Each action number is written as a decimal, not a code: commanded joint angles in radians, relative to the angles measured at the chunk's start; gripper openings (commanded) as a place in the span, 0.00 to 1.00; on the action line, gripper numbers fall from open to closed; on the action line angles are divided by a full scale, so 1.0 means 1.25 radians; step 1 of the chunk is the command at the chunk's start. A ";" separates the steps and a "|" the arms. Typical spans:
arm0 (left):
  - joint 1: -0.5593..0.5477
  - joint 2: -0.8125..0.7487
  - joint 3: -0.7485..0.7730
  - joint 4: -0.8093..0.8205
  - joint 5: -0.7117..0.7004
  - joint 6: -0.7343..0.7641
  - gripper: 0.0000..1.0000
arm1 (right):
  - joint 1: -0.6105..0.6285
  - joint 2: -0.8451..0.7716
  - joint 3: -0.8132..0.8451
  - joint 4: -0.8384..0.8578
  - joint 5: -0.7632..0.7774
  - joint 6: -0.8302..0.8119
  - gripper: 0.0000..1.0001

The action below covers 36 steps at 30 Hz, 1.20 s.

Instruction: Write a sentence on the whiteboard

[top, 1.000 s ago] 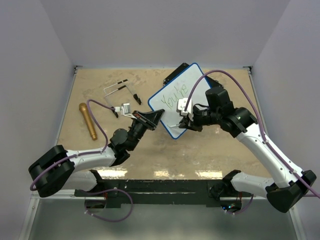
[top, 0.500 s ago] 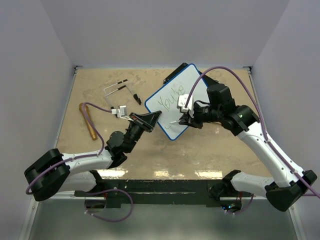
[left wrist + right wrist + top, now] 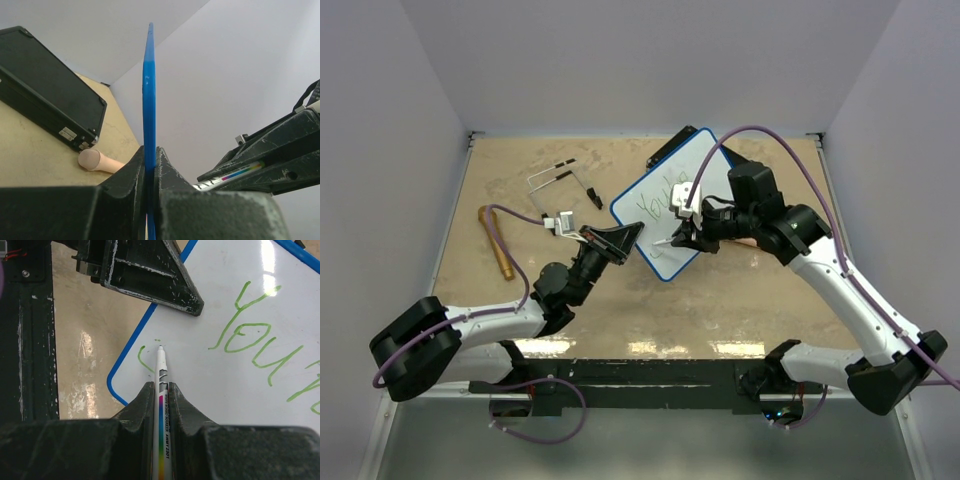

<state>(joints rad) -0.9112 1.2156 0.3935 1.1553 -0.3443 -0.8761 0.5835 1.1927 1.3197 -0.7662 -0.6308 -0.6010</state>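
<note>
The whiteboard [image 3: 650,247] is a white rectangle with a thin blue rim and rounded corners. It sits diagonally right of the table's centre, its near-left edge clamped between the left gripper's [image 3: 626,236] fingers. The left wrist view shows it edge-on [image 3: 149,100] as a blue strip. The sentence [image 3: 255,340], in green handwriting, reads "You…", with a short curved stroke [image 3: 144,360] below near the corner.
</note>
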 commanded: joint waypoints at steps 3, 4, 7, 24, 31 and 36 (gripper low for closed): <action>-0.002 -0.008 0.014 0.265 0.004 -0.020 0.00 | 0.003 -0.007 0.006 0.056 0.016 0.038 0.00; -0.002 -0.007 0.015 0.266 0.004 -0.020 0.00 | 0.003 -0.006 0.005 0.056 0.015 0.038 0.00; -0.002 -0.005 0.018 0.267 0.005 -0.021 0.00 | 0.003 -0.003 -0.002 0.056 0.014 0.038 0.00; -0.004 -0.004 0.024 0.273 0.007 -0.018 0.00 | 0.013 0.005 -0.018 0.050 0.027 0.034 0.00; -0.002 -0.003 0.026 0.275 0.007 -0.016 0.00 | 0.019 0.010 -0.019 0.030 0.008 0.015 0.00; -0.002 -0.004 0.030 0.275 0.007 -0.013 0.00 | 0.023 0.015 -0.016 0.017 0.005 0.002 0.00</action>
<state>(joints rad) -0.9108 1.2285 0.3939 1.1561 -0.3412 -0.8764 0.6041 1.2045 1.3010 -0.7383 -0.6193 -0.5774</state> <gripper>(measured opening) 0.078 0.135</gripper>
